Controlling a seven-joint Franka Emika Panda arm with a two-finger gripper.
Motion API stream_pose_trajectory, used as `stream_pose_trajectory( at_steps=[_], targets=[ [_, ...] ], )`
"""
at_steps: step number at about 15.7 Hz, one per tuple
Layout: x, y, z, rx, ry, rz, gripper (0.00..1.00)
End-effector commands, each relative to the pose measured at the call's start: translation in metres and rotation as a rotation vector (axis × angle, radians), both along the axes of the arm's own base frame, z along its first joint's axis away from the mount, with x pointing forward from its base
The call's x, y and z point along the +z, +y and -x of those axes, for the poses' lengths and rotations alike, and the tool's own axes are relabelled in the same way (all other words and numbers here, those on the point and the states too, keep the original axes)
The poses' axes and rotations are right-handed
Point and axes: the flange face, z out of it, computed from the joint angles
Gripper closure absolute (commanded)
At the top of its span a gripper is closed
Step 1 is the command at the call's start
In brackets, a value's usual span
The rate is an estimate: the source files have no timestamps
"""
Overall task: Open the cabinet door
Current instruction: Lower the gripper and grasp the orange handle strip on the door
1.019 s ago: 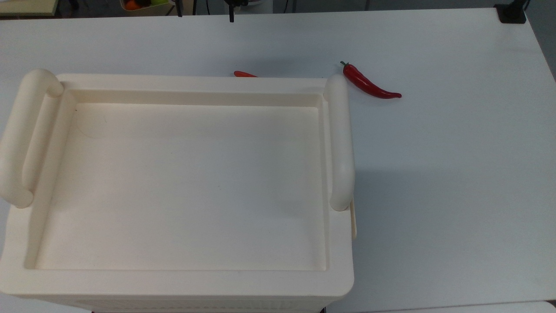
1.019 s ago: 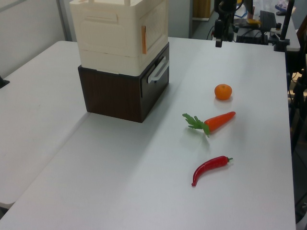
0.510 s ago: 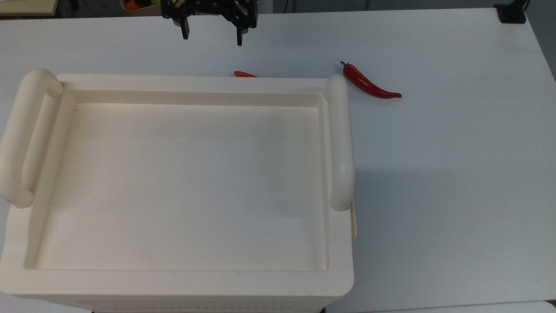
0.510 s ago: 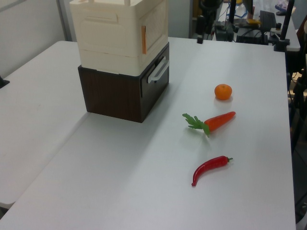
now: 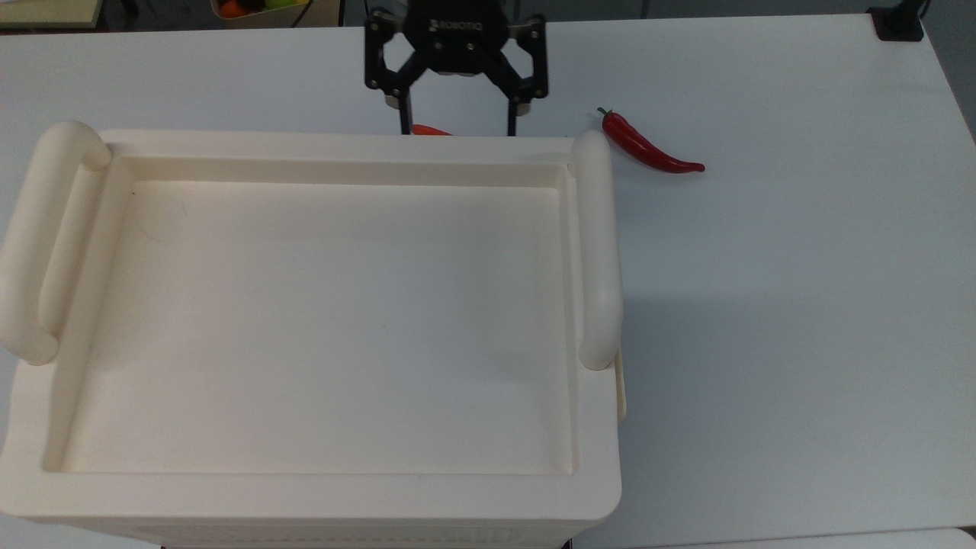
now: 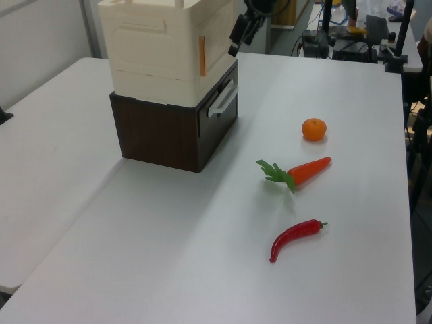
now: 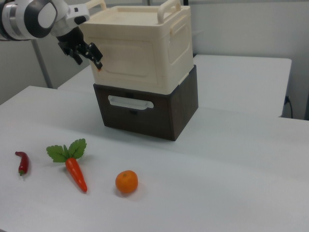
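cabinet door point(image 7: 129, 58): flat cream panel forming the front face of the cabinet point(image 7: 145, 46), lying flush and closed, with a small orange tab point(image 6: 201, 56) at its edge on the left view's right side. the cabinet sits on a dark brown drawer unit point(image 7: 145, 108) fitted with a pale bar handle point(image 7: 130, 102), and both stand on a white table point(image 7: 231, 159). in the top view the cabinet's recessed tray top point(image 5: 320, 328) takes up the left and centre, with two thick tubular handles point(image 5: 598, 252) along its short sides. gripper point(image 5: 456, 128): black, fingers spread apart and holding nothing, positioned just past the cabinet's far edge in the top view. in the right view it hangs at the upper left corner of the door face, close to the orange tab; contact cannot be confirmed. in the left view it appears just beside the cabinet's upper right corner. loose items on the table in front of the drawer unit: a red chili pepper point(image 6: 295, 236), a carrot point(image 6: 300, 171) with green leaves, and an orange point(image 6: 314, 129), all well apart from the cabinet. in the top view the chili lies near the right-hand tubular handle, and the tip of the carrot shows at the cabinet's far edge between the gripper fingers.
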Motion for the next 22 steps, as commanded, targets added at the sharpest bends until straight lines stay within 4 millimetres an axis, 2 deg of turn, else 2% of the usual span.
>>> stream_pose_trajectory(
  at_steps=[1, 6, 9, 11, 13, 16, 22],
  targets=[
    [-0.004, 0.03, -0.012, 0.029, -0.089, 0.045, 0.0],
    [-0.028, 0.055, -0.029, -0.014, -0.2, 0.11, 0.0],
    [-0.027, 0.056, -0.033, -0.025, -0.237, 0.094, 0.05],
    [-0.027, 0.055, -0.033, -0.027, -0.236, 0.093, 0.14],
    [-0.027, 0.055, -0.033, -0.029, -0.236, 0.091, 0.32],
    [-0.023, 0.053, -0.032, -0.031, -0.236, 0.083, 0.51],
    [-0.019, 0.052, -0.028, -0.035, -0.23, 0.078, 0.64]
  ],
)
